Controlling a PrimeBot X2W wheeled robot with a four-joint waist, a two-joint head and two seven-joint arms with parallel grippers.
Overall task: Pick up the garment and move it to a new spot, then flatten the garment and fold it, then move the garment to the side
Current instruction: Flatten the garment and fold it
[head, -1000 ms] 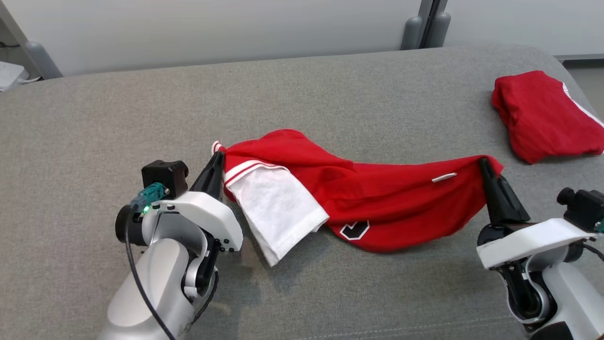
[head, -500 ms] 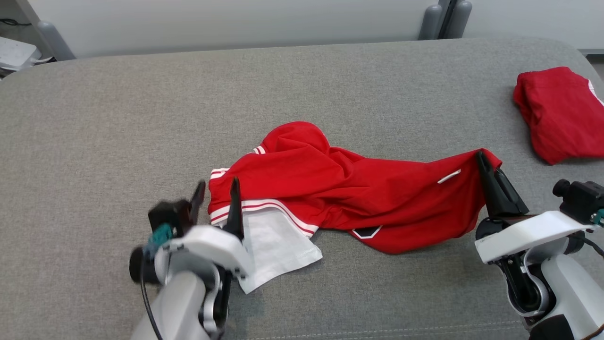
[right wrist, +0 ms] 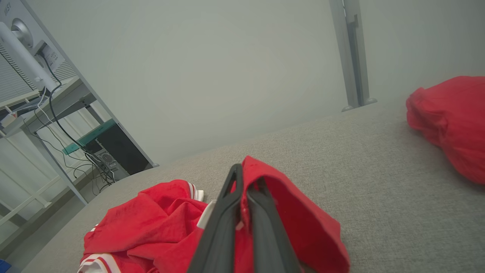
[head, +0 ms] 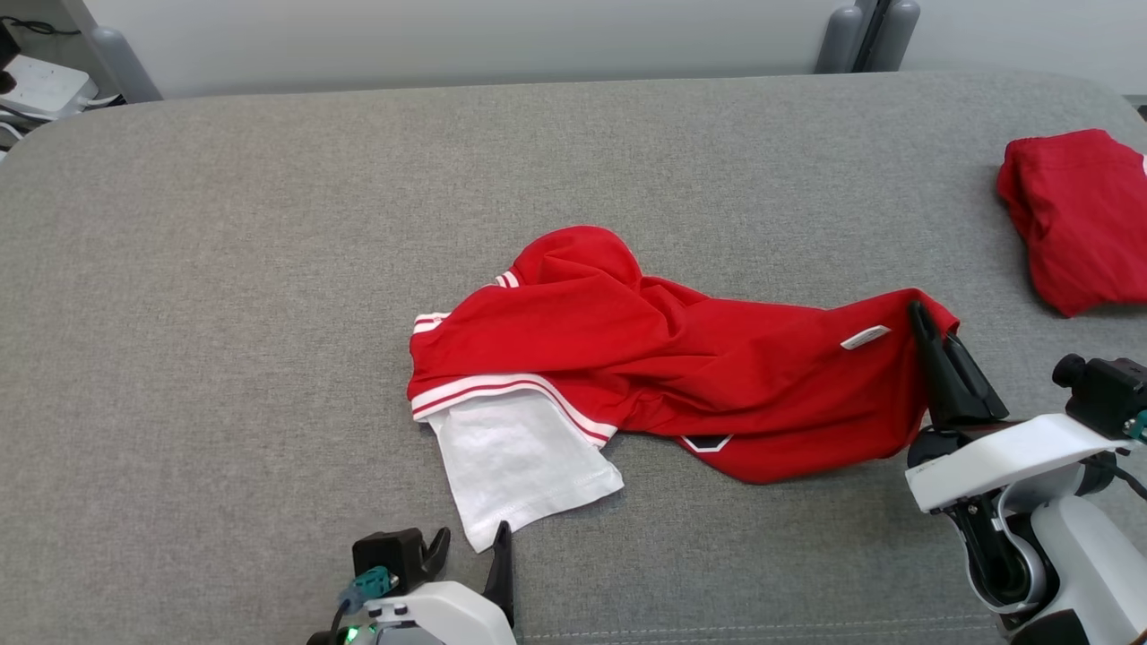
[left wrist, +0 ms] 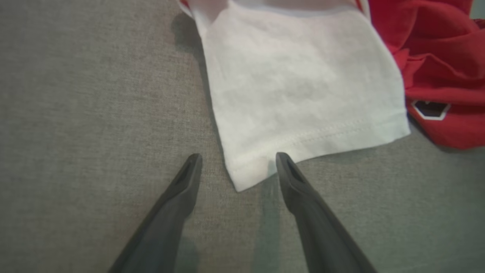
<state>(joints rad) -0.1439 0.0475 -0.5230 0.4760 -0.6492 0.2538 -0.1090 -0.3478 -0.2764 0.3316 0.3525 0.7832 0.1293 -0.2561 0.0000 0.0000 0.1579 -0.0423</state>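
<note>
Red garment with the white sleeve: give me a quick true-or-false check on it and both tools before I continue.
1. The left tool is open and holds nothing. True.
2. The right tool is open, clear of the cloth. False: it is shut on the right edge of the red garment with the white sleeve.
3. That garment is neatly folded. False: it lies bunched and wrinkled on the grey fabric surface.
4. A second red cloth bundle lies apart from it, at the far right. True.

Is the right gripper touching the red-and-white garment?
Touching. Right wrist view shows the right gripper shut on a fold of the red-and-white garment.
</note>
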